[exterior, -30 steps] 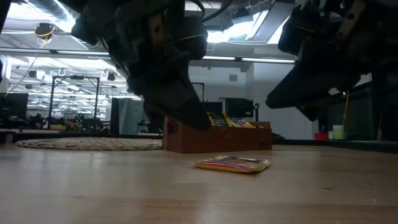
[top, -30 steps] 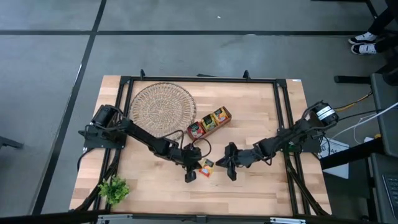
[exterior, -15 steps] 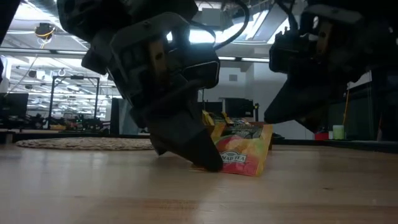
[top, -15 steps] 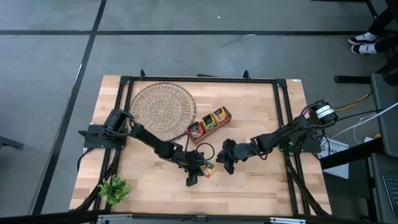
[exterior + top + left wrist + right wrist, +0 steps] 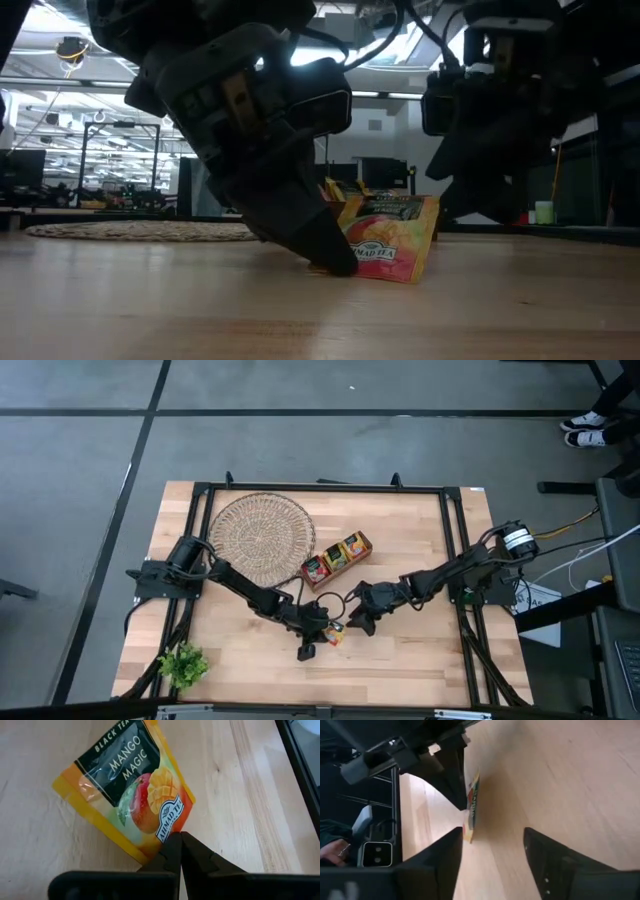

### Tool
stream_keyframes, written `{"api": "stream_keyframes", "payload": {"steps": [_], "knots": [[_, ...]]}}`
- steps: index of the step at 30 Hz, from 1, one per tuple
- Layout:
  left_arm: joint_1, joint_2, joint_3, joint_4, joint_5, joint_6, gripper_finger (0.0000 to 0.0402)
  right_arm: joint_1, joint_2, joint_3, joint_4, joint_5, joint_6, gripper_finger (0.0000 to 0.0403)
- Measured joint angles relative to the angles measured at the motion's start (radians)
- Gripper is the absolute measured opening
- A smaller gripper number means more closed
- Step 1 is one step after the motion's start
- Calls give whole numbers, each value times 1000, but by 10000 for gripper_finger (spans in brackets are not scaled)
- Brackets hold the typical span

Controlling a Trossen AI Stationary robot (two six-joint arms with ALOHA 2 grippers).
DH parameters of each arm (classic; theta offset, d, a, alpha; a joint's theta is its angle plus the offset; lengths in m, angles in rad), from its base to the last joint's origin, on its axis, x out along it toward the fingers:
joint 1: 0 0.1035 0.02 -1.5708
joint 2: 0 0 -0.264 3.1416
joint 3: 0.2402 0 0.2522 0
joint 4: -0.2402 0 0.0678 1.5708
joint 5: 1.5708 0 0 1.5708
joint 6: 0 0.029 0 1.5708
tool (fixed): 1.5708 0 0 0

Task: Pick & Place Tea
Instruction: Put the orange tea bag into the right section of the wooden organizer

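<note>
Standing on edge near the table's (image 5: 420, 550) middle, the sachet (image 5: 131, 790) is a flat square packet in yellow, orange and red, with a mango picture and a dark printed panel reading BLACK TEA MANGO MAGIC. In the low view the sachet (image 5: 385, 238) leans slightly, its lower edge on the wood. From above, it (image 5: 335, 630) sits just in front of the tray (image 5: 337, 557), which holds more sachets in its compartments.

The left gripper (image 5: 178, 851) has its jaws pressed together on the sachet's lower corner, pressing down on it and keeping it upright. The left arm reaches from the table's left edge, angled down toward the centre, with the gripper (image 5: 318, 632) low on the surface.

The right gripper (image 5: 492, 845) has its jaws spread wide, holding nothing. It points at the sachet (image 5: 471, 806) edge-on, close to it but not touching. From above, the right gripper (image 5: 360, 610) sits just right of the sachet, the arm stretched in from the right edge.

Compared with one second ago, the sachet was lying flat on the wood and is now raised on edge. The right gripper has barely moved, and its jaws have gone from narrow to wide. The left jaws have remained closed.

A wicker dish (image 5: 261, 535) lies far left; a small plant (image 5: 183, 664) stands at the near left corner.
</note>
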Motion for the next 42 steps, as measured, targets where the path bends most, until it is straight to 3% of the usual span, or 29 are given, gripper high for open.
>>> {"api": "stream_keyframes", "payload": {"steps": [5,10,15,21,29,36,42], "knots": [[0,1,-2,5,-10,30,2,0,68,0,73,-1,3,232],[0,1,-2,8,-20,36,2,0,126,31,123,-31,-8,223],[0,1,-2,8,-25,36,2,1,138,94,101,-55,-33,185],[0,1,-3,9,-25,36,3,1,139,114,83,-114,-33,104],[-3,2,-4,16,-29,44,5,1,139,115,20,-115,-39,13],[-3,2,-4,17,-20,43,16,-22,121,114,3,-196,-102,5],[-2,2,-3,17,-4,29,35,-88,2,115,-141,-223,-205,4]]}}
